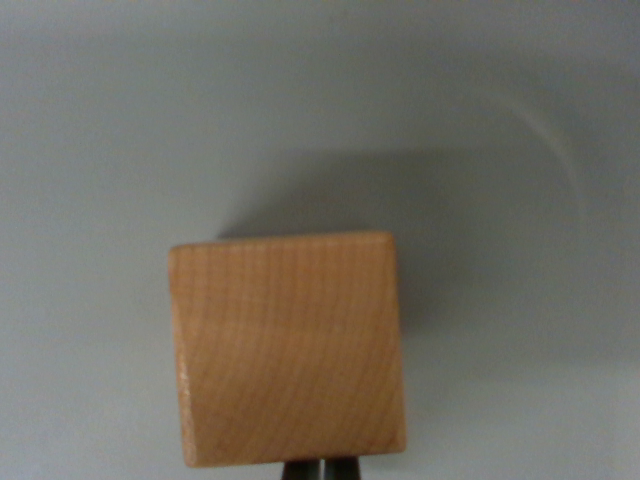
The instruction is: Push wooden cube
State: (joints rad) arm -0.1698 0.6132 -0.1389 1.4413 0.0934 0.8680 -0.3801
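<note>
A light wooden cube (288,350) fills the lower middle of the wrist view, resting on a plain grey surface (100,150). Its grain runs across the top face and it casts a soft shadow up and to the wrist view's right. At the very bottom edge, just below the cube, the dark tips of my gripper (321,470) show. The two fingertips stand close together with only a thin line between them, right against the cube's near side. Nothing is held between them.
A faint pale curved mark (560,150) arcs across the grey surface at the wrist view's upper right. Bare grey surface surrounds the cube on the left, top and right.
</note>
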